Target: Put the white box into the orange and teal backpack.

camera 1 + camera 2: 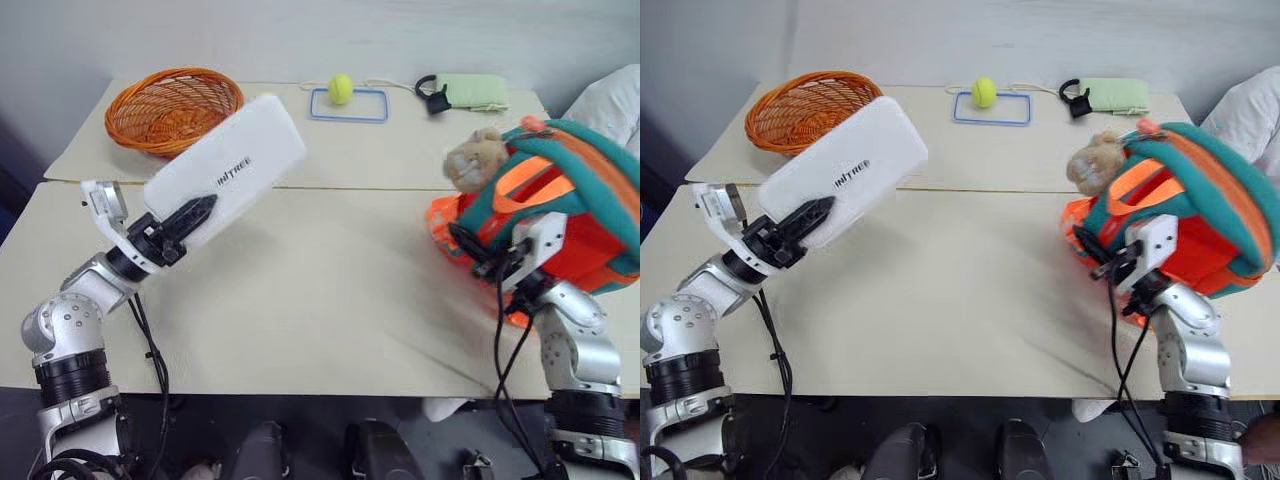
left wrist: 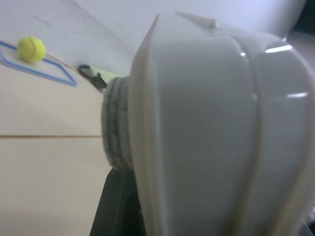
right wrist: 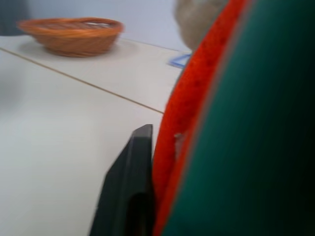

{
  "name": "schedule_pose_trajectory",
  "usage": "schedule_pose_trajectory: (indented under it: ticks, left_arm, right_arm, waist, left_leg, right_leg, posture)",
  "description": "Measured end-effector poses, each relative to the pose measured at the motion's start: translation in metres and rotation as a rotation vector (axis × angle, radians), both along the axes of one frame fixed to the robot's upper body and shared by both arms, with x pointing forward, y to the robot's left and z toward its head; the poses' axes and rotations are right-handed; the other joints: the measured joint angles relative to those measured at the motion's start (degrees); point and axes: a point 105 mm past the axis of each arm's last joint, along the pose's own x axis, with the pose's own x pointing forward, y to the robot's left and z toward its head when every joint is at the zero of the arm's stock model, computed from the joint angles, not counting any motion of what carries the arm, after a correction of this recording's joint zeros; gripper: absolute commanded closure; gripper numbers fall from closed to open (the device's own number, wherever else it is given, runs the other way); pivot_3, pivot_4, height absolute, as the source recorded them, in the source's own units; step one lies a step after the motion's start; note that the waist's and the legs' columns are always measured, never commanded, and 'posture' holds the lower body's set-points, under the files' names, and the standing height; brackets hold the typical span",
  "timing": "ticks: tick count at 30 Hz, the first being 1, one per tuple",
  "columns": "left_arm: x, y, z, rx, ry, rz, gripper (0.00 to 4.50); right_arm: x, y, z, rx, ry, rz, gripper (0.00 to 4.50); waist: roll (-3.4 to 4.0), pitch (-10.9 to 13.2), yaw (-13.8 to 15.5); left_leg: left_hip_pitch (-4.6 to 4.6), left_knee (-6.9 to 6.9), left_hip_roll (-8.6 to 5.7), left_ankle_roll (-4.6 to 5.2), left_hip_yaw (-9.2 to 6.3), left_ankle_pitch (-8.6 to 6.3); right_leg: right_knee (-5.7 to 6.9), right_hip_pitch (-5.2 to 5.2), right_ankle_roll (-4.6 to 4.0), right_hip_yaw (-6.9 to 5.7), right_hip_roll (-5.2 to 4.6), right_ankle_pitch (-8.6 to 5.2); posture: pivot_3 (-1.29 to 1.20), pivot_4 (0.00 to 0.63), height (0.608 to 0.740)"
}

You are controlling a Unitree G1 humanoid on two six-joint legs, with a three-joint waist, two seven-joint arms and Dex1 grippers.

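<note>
You see the left gripper (image 1: 196, 213) with its fingers clamped on one end of the box (image 1: 228, 168), holding it tilted above the counter (image 1: 330, 300), in front of the basket (image 1: 172, 107). On the right side, the right gripper (image 1: 470, 243) has its fingers closed on the edge of the backpack (image 1: 570, 210), which is lifted and tipped.

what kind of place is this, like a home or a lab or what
Probably a robot test or data-collection setup rather than a home: two plain tables pushed together against a bare wall, set with loose props, namely an orange wicker basket, a yellow ball on a blue-rimmed tray and a green pouch.
</note>
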Motion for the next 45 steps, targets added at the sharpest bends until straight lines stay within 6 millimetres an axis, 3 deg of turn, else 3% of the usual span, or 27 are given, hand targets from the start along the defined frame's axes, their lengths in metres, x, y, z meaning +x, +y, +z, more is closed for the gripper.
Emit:
schedule_pose_trajectory:
  ticks: [3, 7, 9, 11, 14, 16, 20, 24, 28, 34, 41, 45]
  left_arm:
    - [0.005, 0.002, -0.003, -0.019, 0.028, 0.048, 3.26]
    - [0.012, 0.001, -0.005, -0.061, 0.062, 0.055, 3.26]
    - [0.012, -0.001, -0.005, -0.063, 0.066, 0.047, 3.26]
    - [0.013, -0.001, -0.005, -0.068, 0.068, 0.044, 3.26]
    - [0.01, 0.0, -0.004, -0.104, 0.076, 0.019, 3.26]
    - [0.003, 0.003, -0.002, -0.104, 0.071, 0.0, 3.26]
    - [-0.02, 0.006, 0.01, -0.049, 0.004, -0.046, 3.26]
    - [-0.04, -0.002, 0.023, 0.085, -0.098, -0.097, 3.26]
    - [-0.051, -0.012, 0.02, 0.264, -0.147, -0.162, 3.26]
    - [-0.036, -0.026, 0.008, 0.432, -0.202, -0.241, 3.26]
    - [-0.013, -0.04, 0.021, 0.667, -0.317, -0.321, 3.26]
    - [0.004, -0.06, 0.026, 0.83, -0.399, -0.346, 3.26]
  right_arm:
    - [-0.008, 0.059, 0.015, 0.027, -0.021, 0.22, 4.48]
    - [-0.027, 0.114, 0.051, 0.066, -0.04, 0.473, 4.48]
    - [-0.044, 0.133, 0.065, 0.06, -0.044, 0.599, 4.48]
    - [-0.061, 0.144, 0.067, 0.055, 0.008, 0.72, 4.48]
    - [-0.087, 0.141, 0.058, 0.003, 0.122, 0.849, 4.48]
    - [-0.093, 0.131, 0.05, -0.02, 0.186, 0.852, 4.48]
    - [-0.087, 0.098, 0.038, -0.057, 0.261, 0.719, 4.48]
    - [-0.08, 0.087, 0.039, -0.044, 0.256, 0.64, 4.48]
    - [-0.075, 0.082, 0.036, -0.038, 0.267, 0.598, 4.48]
    - [-0.07, 0.078, 0.031, -0.039, 0.291, 0.579, 4.48]
    - [-0.071, 0.074, 0.026, -0.066, 0.308, 0.579, 4.48]
    - [-0.071, 0.071, 0.024, -0.072, 0.317, 0.567, 4.48]
  waist:
    - [-0.02, 0.0, -0.4]
    - [-0.04, 0.0, -0.3]
    - [-0.05, 0.0, -0.2]
    - [-0.05, 0.0, 0.2]
    - [-0.07, 0.0, 0.6]
    - [-0.13, 0.0, 0.7]
    - [-0.17, 0.1, 0.7]
    - [-0.17, 0.1, 0.5]
    - [-0.16, 0.1, 0.6]
    - [-0.16, 0.1, 1.3]
    - [-0.16, 0.1, 2.0]
    - [-0.16, 0.1, 2.3]
  left_leg:
    - [0.0, -0.01, 0.04, -0.07, -0.04, 0.04]
    - [-0.07, -0.01, 0.03, -0.07, -0.06, 0.04]
    - [-0.07, -0.04, 0.03, -0.06, -0.1, 0.0]
    - [-0.13, -0.05, 0.02, -0.03, -0.11, -0.03]
    - [-0.31, 0.02, -0.01, 0.13, -0.15, -0.15]
    - [-0.36, 0.08, -0.06, 0.24, -0.18, -0.23]
    - [-0.47, 0.14, -0.1, 0.38, -0.17, -0.32]
    - [-0.42, 0.08, -0.06, 0.28, -0.16, -0.25]
    - [-0.39, 0.06, -0.06, 0.23, -0.15, -0.2]
    - [-0.36, 0.06, -0.09, 0.28, -0.16, -0.23]
    - [-0.46, 0.07, -0.1, 0.35, -0.12, -0.27]
    - [-0.64, 0.23, -0.13, 0.45, -0.16, -0.3]
  right_leg:
    - [0.07, -0.05, 0.0, -0.02, 0.03, 0.0]
    - [0.06, -0.11, 0.0, -0.03, 0.02, 0.0]
    - [0.05, -0.08, 0.0, -0.06, 0.02, 0.0]
    - [0.05, -0.08, 0.0, -0.09, 0.02, 0.0]
    - [-0.04, -0.09, 0.0, -0.13, -0.03, 0.0]
    - [-0.12, -0.07, 0.02, -0.16, -0.09, 0.01]
    - [-0.36, -0.02, 0.16, -0.16, -0.13, 0.09]
    - [-0.59, -0.03, 0.16, -0.15, -0.08, 0.09]
    - [-0.47, -0.05, 0.15, -0.14, -0.07, 0.09]
    - [-0.45, -0.02, 0.14, -0.14, -0.11, 0.09]
    - [-0.57, -0.07, 0.15, -0.17, -0.09, 0.09]
    - [-0.63, -0.08, 0.23, -0.26, -0.09, 0.13]
  posture:
    - [0.0, 0.15, 0.74]
    - [0.0, 0.15, 0.74]
    - [0.0, 0.15, 0.74]
    - [0.0, 0.15, 0.74]
    - [0.0, 0.15, 0.74]
    - [0.0, 0.15, 0.74]
    - [0.0, 0.15, 0.74]
    - [0.0, 0.15, 0.74]
    - [0.0, 0.15, 0.74]
    - [0.0, 0.15, 0.74]
    - [0.0, 0.15, 0.74]
    - [0.0, 0.15, 0.74]
